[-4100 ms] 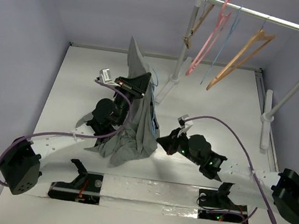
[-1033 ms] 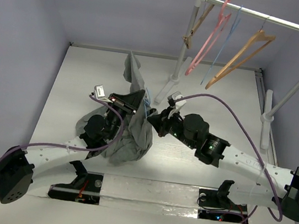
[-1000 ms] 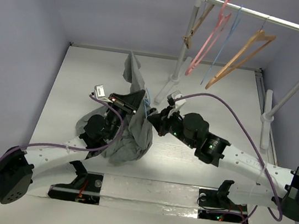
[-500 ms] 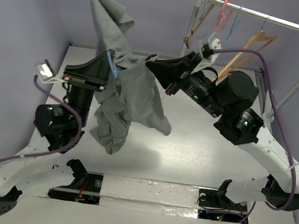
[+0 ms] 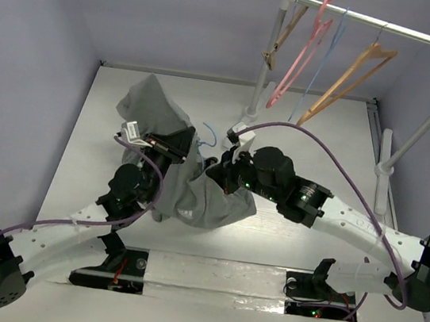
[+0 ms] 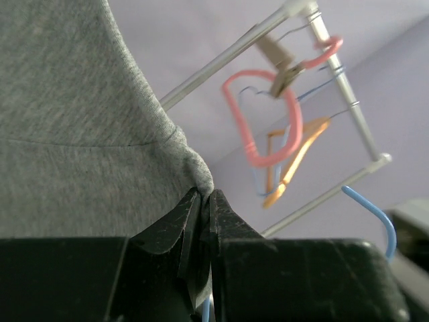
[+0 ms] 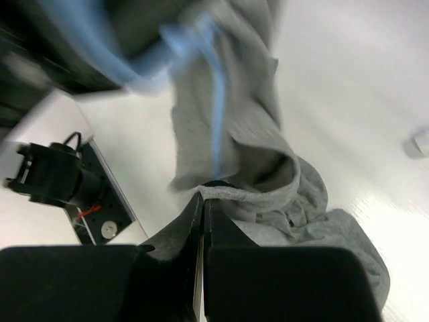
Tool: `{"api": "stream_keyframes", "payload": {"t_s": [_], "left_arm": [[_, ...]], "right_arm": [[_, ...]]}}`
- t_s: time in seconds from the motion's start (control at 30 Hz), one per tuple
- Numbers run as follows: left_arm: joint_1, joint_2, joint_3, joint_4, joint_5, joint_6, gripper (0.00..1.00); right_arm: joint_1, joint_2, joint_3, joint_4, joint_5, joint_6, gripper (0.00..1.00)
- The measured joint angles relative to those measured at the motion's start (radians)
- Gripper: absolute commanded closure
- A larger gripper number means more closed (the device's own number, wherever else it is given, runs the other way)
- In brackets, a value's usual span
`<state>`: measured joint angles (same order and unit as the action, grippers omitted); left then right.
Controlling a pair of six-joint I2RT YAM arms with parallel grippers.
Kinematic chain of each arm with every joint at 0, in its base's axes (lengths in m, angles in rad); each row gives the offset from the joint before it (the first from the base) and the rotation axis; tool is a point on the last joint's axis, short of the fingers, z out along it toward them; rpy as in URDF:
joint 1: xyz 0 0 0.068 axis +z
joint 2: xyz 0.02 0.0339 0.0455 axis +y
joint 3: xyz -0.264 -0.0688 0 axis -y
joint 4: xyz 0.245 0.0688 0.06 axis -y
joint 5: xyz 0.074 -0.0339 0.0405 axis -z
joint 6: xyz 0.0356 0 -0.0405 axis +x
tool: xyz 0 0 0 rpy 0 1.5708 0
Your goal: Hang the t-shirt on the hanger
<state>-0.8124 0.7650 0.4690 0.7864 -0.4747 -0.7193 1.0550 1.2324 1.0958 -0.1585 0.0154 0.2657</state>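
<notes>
Grey t-shirt [image 5: 194,198] held up off the table [image 5: 321,144] between both arms, left gripper [image 6: 201,198] clamped on a fold of its cloth, right gripper [image 7: 203,194] pinching a hem edge, blue hanger [image 7: 216,127] partly wrapped in the shirt, rack [image 5: 394,28] behind.

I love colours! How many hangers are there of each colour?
Pink hanger: 1
Blue: 2, hung blue hanger and unhung blue hanger
Tan: 2, clip hanger and wooden hanger
Total: 5
</notes>
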Motion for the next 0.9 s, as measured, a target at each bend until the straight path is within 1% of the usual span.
{"api": "stream_keyframes", "payload": {"t_s": [0.1, 0.23, 0.43, 0.63, 0.77, 0.9], "left_arm": [[0.0, 0.035, -0.026, 0.01, -0.013, -0.017, 1.0], [0.0, 0.05, -0.026, 0.085, -0.026, -0.023, 1.0], [0.0, 0.072, -0.027, 0.159, -0.031, -0.048, 1.0], [0.0, 0.064, -0.043, 0.155, -0.005, -0.103, 1.0], [0.0, 0.027, -0.084, 0.135, 0.015, -0.146, 1.0], [0.0, 0.005, -0.132, 0.15, 0.028, -0.193, 1.0]], "right_arm": [[0.0, -0.024, 0.005, 0.014, 0.0, 0.001, 1.0], [0.003, -0.055, 0.025, 0.028, 0.0, 0.0, 1.0], [0.007, -0.025, 0.082, 0.061, 0.009, -0.008, 1.0], [0.007, 0.075, 0.076, 0.081, 0.079, -0.009, 1.0], [0.007, 0.083, 0.044, 0.094, 0.118, -0.011, 1.0], [0.007, 0.081, 0.011, 0.149, 0.142, -0.004, 1.0]]}}
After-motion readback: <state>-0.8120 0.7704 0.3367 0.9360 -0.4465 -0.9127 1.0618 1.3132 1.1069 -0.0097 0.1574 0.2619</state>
